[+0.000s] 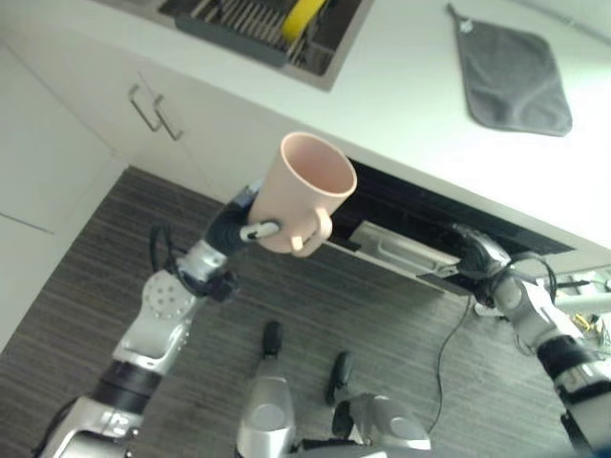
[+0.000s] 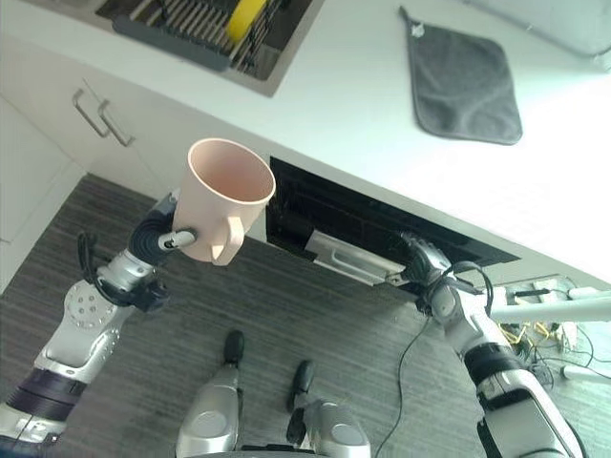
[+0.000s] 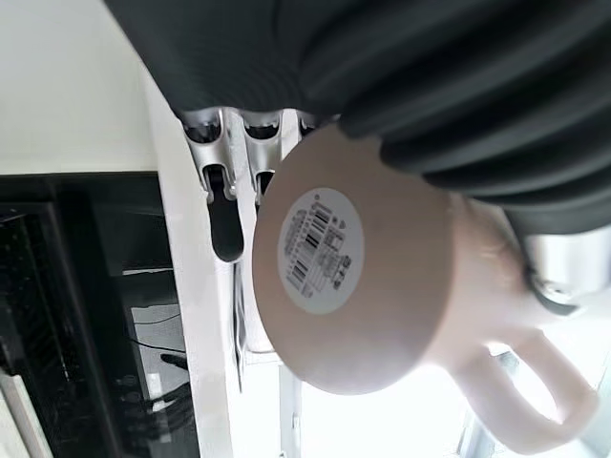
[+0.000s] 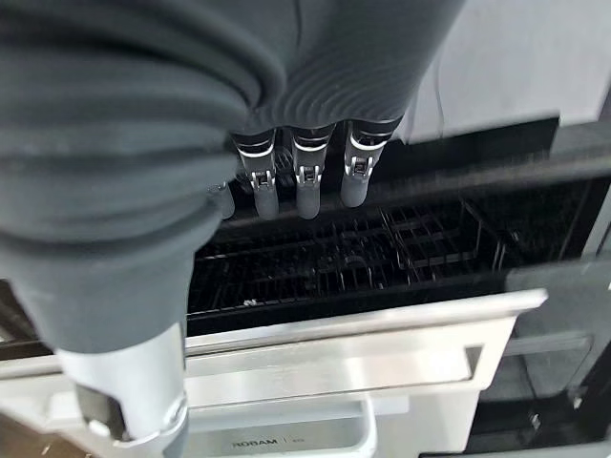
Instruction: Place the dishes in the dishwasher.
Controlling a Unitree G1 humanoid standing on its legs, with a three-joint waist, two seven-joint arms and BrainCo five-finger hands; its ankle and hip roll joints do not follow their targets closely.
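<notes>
In the left eye view, the left hand holds a pink mug up in the air. Its fingers are wrapped round the mug. The open top of the mug faces up and its handle sticks out to the side. The mug is in front of the white cabinet and just beside the dark opening of the dishwasher. The dishwasher door is pulled out a little way. The right hand is moving just over the end of that door. A grey cloth lies flat on the white counter. Something yellow sits in the sink rack at the top.

In the right eye view, the same things show. The mug is up in the left hand, apart from the dishwasher.

In the left wrist view, the bottom of the mug has a round white sticker on it. Silver fingers curl round the side of the mug, and the thumb is on the side by the handle.

In the right wrist view, the right hand's fingers hang down, loose and a little bent, over the black wire rack inside the dishwasher. They hold nothing. The silver front of the door is under them.
</notes>
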